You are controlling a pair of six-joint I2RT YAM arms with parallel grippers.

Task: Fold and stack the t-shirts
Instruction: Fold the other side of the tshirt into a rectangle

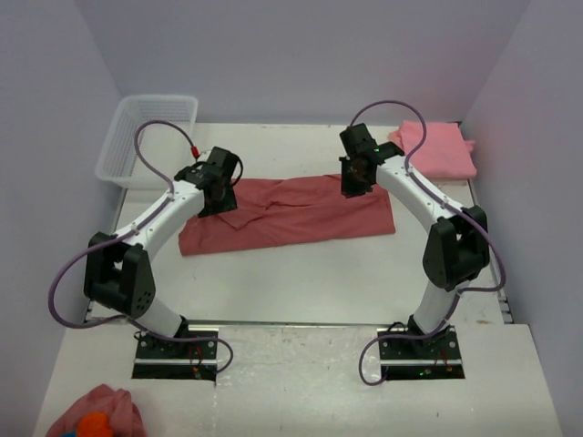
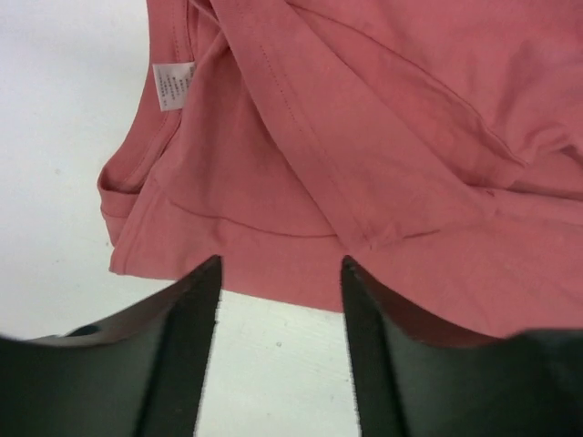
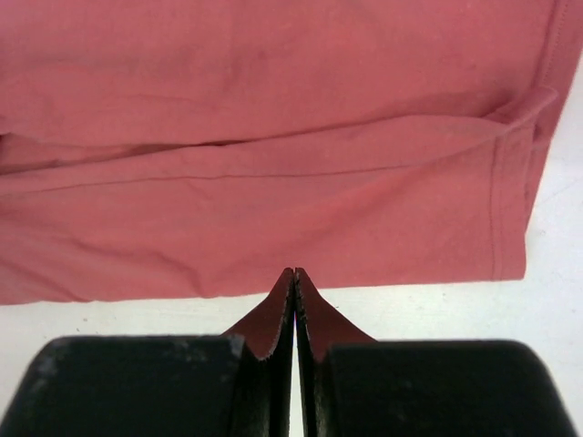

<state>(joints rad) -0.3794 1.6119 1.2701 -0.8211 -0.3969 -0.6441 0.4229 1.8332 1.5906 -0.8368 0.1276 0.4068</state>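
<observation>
A rose-red t-shirt point(image 1: 301, 214) lay across the middle of the table point(image 1: 301, 282), folded lengthwise into a long band with a few soft creases; its white neck label point(image 2: 173, 85) showed near its left end, beside a doubled hem. The left jaws hung just over that left end, at the shirt's near edge; they stood apart with nothing between them, bare table showing in the gap. The right jaws were at the shirt's right part, above its near edge; they were pressed together, with nothing between their tips. The right-hand hem of the shirt lay flat just beyond them. A second t-shirt, salmon pink point(image 1: 442, 150), lay folded behind the rose-red shirt's right end, apart from it. A clear plastic basket point(image 1: 118, 150) stood behind the shirt's left end, also apart. Well nearer than the rose-red shirt and to its left, past the arm bases, sat a small pink cloth lump with an orange patch point(image 1: 96, 414).
</observation>
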